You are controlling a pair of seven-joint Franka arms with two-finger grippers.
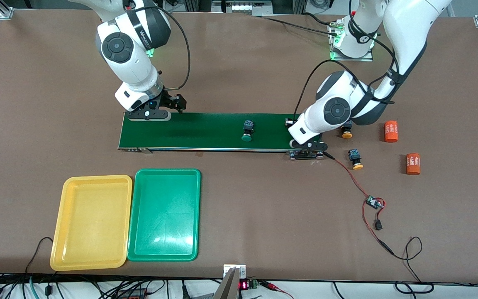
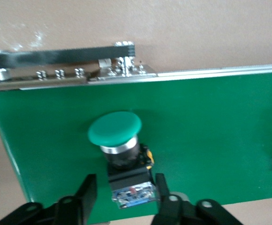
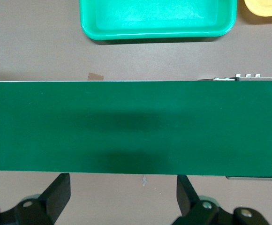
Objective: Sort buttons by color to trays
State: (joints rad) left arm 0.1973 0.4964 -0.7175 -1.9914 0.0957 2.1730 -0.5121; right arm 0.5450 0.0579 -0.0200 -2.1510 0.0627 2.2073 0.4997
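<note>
**Green button lies between loosened fingers: a snag or a roll is the risk**

Take the front view as a dial centred on the long dark-green conveyor belt point(image 1: 197, 131). The left gripper point(image 2: 125, 178) hangs low over the belt's three o'clock end. Its fingers point(image 2: 88, 190) are partly apart and straddle the black-and-blue body of a green-capped push-button point(image 2: 122, 140). That button lies on its side on the belt. One finger shows a sliver of belt beside the body, and the other is almost touching it.

If the gripper lifts off-line, that closer finger could drag or tip the button. The round cap could then roll it toward the belt's edge.

A second green-capped push-button point(image 1: 247, 132) lies near mid-belt. The right gripper point(image 1: 162, 109) waits over the nine o'clock end, spread wide and empty. A tilted button arriving there could be gripped badly, or missed and run off the end.

The shallow green plastic tray point(image 1: 166, 170) and the yellow plastic tray point(image 1: 98, 178) sit at seven o'clock with their sides touching. A careless drop could land in the wrong one.

Two yellow-capped push-buttons point(image 1: 347, 132) point(image 1: 356, 160) lie on the table at three o'clock, beside the left gripper.
</note>
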